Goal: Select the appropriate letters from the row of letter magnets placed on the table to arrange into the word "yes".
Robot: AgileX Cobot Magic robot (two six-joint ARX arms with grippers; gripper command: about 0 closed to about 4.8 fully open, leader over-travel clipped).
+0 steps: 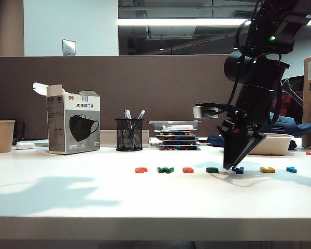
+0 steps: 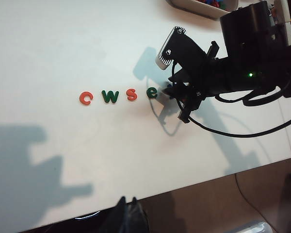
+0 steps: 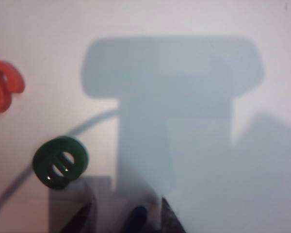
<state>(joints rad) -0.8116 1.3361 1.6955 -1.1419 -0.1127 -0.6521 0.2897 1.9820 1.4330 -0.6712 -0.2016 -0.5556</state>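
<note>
Your right gripper point(image 1: 235, 167) is down on the table point(image 1: 93, 197), tips pointing straight at the row of letter magnets point(image 1: 212, 169). The dark blue Y point(image 3: 137, 217) sits right between its fingers point(image 3: 170, 219), jaws narrowed around it; whether they actually pinch it, I cannot tell. Just beside the claw on its inner side lies the green e point(image 3: 60, 162), clear of the fingers, and beyond that the orange-red s point(image 3: 4, 85). Farther out along the row you've got the dark green w point(image 2: 109, 96) and an orange-red c point(image 2: 86, 98). On the claw's other side sit the yellow letter point(image 1: 267, 169) and the light blue letter point(image 1: 291, 169). Your left gripper point(image 2: 130, 213) hangs well back from the row, only a dark sliver showing, shut on nothing.
</note>
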